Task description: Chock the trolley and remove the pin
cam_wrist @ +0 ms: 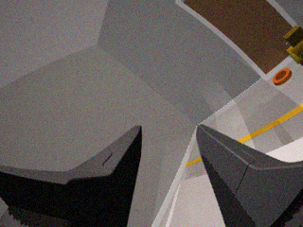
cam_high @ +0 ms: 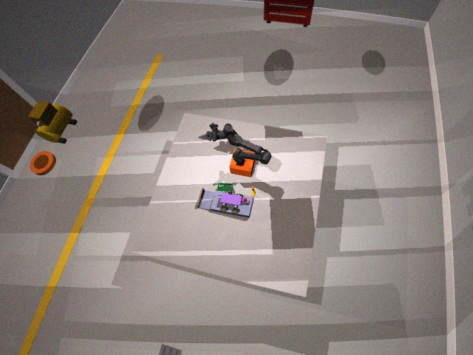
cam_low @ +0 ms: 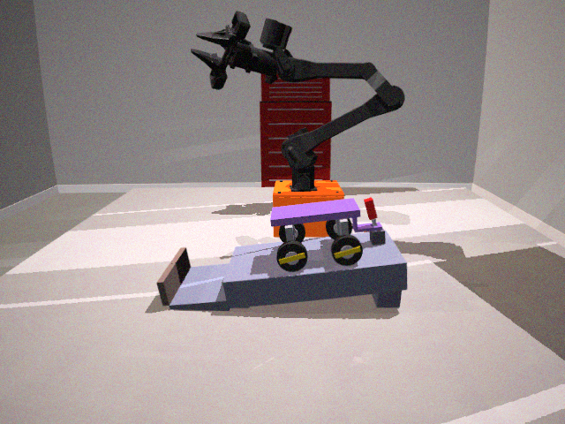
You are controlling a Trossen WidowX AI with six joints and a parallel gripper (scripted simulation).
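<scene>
The purple trolley (cam_high: 230,199) (cam_low: 314,212) stands on the grey-blue ramp (cam_high: 206,203) (cam_low: 314,288). The red-headed stop pin (cam_high: 244,200) (cam_low: 370,208) stands in the bracket at its uphill end. The yellow chock (cam_high: 253,192) with its orange handle is off the ramp, beside its uphill corner on the arm's side; it is hidden in the exterior view. The green tray (cam_high: 225,186) is beside the ramp on the arm's side, also hidden in the exterior view. My gripper (cam_low: 194,42) (cam_wrist: 169,130) is partly open and empty, high above the floor, away from the trolley and pointing left.
The arm's orange base (cam_high: 241,166) (cam_low: 307,198) stands behind the ramp. A brown end board (cam_high: 200,198) (cam_low: 173,276) crosses the ramp's downhill end. A red cabinet (cam_high: 288,12) (cam_low: 295,132) stands far back. An orange ring (cam_high: 32,163) (cam_wrist: 275,80) lies far left.
</scene>
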